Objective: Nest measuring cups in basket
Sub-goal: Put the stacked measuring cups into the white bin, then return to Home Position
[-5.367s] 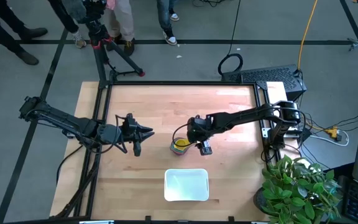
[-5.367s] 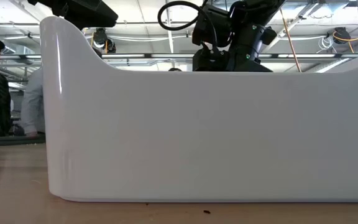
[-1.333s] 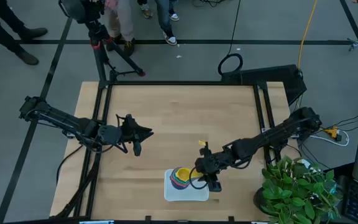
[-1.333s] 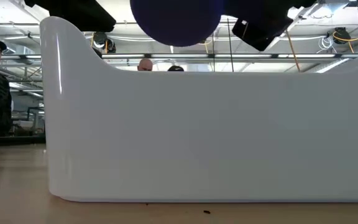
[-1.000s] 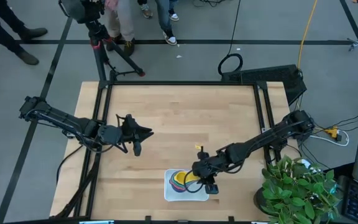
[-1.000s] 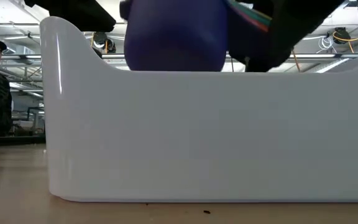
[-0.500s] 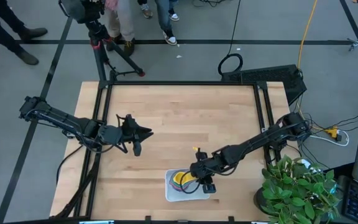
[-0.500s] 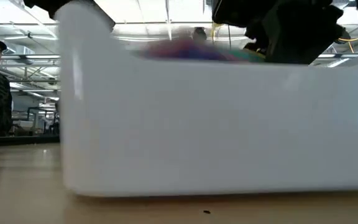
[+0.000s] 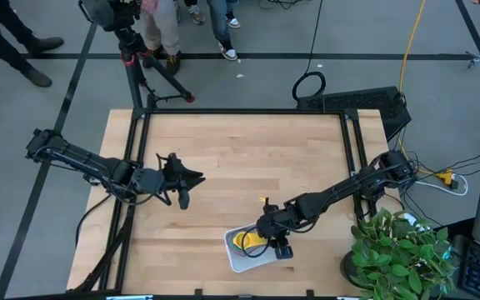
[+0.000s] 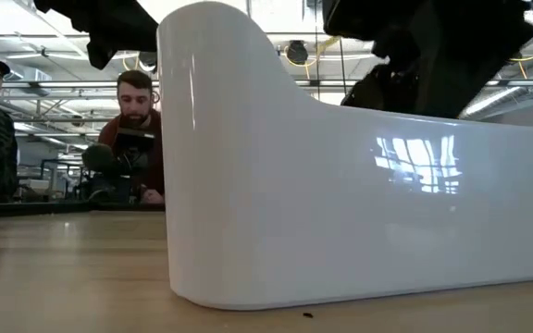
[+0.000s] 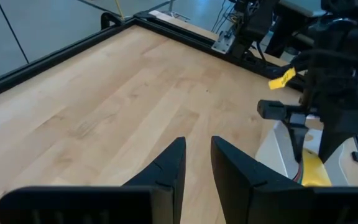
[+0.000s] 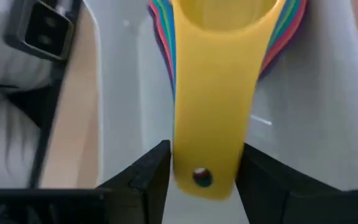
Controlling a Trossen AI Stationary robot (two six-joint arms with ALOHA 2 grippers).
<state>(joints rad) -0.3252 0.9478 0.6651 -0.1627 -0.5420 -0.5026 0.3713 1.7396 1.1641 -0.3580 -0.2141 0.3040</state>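
So the basket (image 9: 242,256) got shoved since half a second back: it sat square at the near table edge and now it's skewed, corner swung toward the low camera. The right gripper (image 12: 201,163) is down over it, fingers on either side of the yellow handle of the nested measuring cups (image 9: 245,240), which sit inside the basket. Can't tell if it's pinching or already loose. I'd open wide and lift straight up so the stack doesn't drag the tray again. The left gripper (image 11: 196,163) hovers well apart at mid-table, fingers slightly parted, holding nothing.
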